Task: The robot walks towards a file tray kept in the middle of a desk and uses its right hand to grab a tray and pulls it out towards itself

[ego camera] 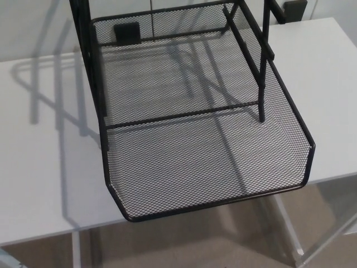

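A black wire-mesh file tray (pixel 206 159) fills the middle of the head view. It sticks out of its black upright frame (pixel 89 61) toward me, and its front rim (pixel 223 202) hangs past the front edge of the white desk (pixel 44 167). The tray holds nothing. Frame posts stand at the left and at the right (pixel 262 72) of the tray. Neither of my hands shows in this view.
The desk's front edge (pixel 56 230) runs across the lower picture, with brown floor (pixel 184 245) and white desk legs (pixel 287 229) below it. Shadows of the frame fall on the desk at left. A small black block (pixel 294 8) sits at the top right.
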